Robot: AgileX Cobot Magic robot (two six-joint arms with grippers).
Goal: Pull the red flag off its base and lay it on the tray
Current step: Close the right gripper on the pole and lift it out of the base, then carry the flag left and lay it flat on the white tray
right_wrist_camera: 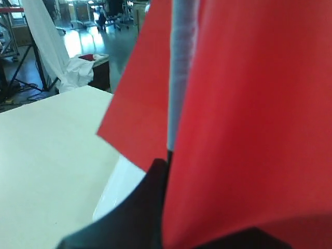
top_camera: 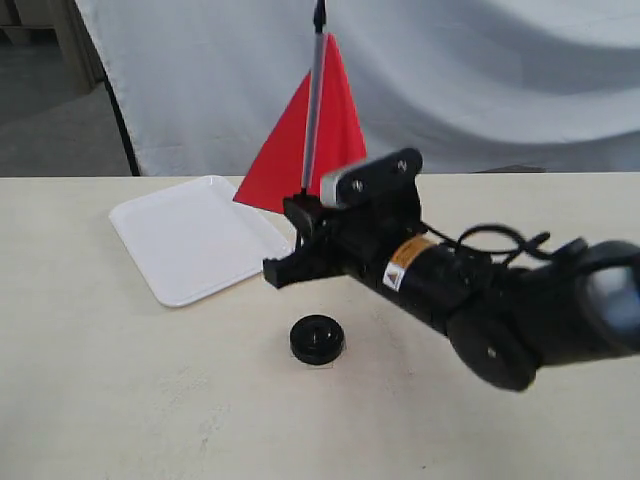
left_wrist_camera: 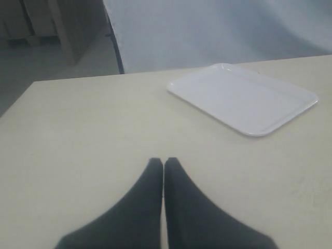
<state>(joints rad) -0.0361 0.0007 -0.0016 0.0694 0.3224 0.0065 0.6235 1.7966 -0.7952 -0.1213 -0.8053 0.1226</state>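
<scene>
My right gripper [top_camera: 302, 208] is shut on the pole of the red flag [top_camera: 335, 135], holding it upright above the table, clear of the base [top_camera: 317, 339]. The base, a small black disc, lies on the table below and in front of the gripper. The white tray [top_camera: 190, 240] lies to the left of the flag. In the right wrist view the red flag [right_wrist_camera: 249, 114] and its grey-white sleeve [right_wrist_camera: 181, 67] fill the picture, with one dark finger [right_wrist_camera: 148, 207] against the pole. My left gripper [left_wrist_camera: 163, 163] is shut and empty over bare table, the tray [left_wrist_camera: 280, 116] beyond it.
A white cloth backdrop [top_camera: 450, 70] hangs behind the table's far edge. The right arm's black body [top_camera: 480, 290] stretches across the right side of the table.
</scene>
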